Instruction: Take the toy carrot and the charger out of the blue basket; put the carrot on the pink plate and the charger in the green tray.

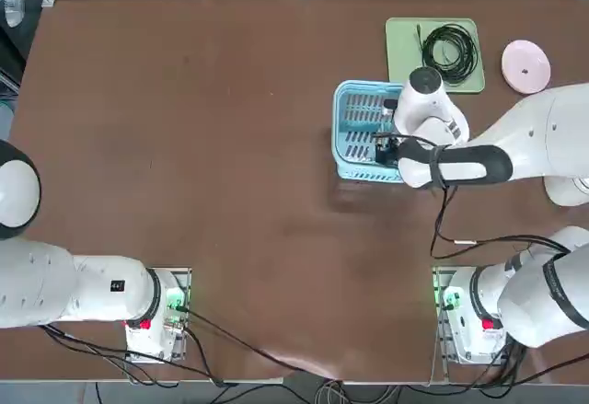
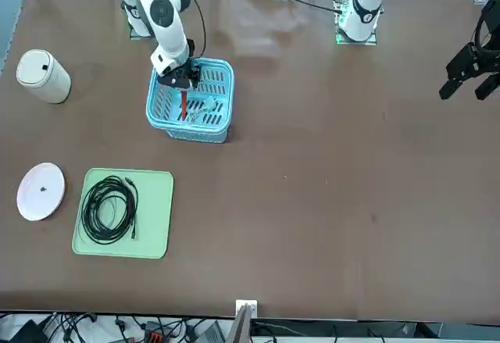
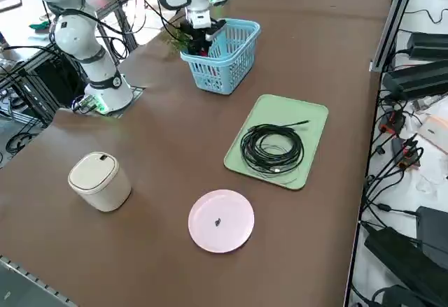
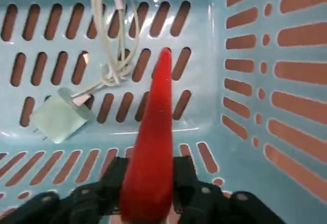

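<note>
The right pincer (image 4: 148, 193) sits down inside the light blue slotted plastic basket (image 4: 250, 106), its fingers closed against the thick end of the slim red-orange toy carrot (image 4: 153, 147). The carrot's long axis runs straight out from between the fingers, tip aimed at the basket floor (so lifting straight up looks the cleanest way out). The small pale grey-teal blocky charger (image 4: 59, 119) lies on the floor just beside it.

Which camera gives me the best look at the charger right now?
The right wrist view: the charger lies in plain sight on the basket floor, its white cord attached, beside the carrot pinched in the right gripper. The front view shows only a pale speck; in the top and side views I cannot make it out.
</note>
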`<state>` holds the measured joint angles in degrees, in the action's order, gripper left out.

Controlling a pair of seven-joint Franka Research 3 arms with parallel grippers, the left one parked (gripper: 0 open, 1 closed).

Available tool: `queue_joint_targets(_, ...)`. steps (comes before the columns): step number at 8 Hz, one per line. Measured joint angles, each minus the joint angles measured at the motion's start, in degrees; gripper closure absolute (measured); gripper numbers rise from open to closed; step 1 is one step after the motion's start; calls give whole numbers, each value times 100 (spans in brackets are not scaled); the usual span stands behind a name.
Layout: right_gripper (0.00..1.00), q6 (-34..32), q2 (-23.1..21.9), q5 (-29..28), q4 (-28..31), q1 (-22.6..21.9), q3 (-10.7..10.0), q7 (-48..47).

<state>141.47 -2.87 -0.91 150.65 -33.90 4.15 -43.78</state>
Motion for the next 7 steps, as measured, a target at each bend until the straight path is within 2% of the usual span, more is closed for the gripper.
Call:
queue_joint_targets(3,81,-166,-1,0,-12,89,-51,176)
queue_joint_targets(5,84,-172,-6,0,-157,88,-51,187)
queue_joint_targets(7,84,-766,-19,0,-661,88,-50,186)
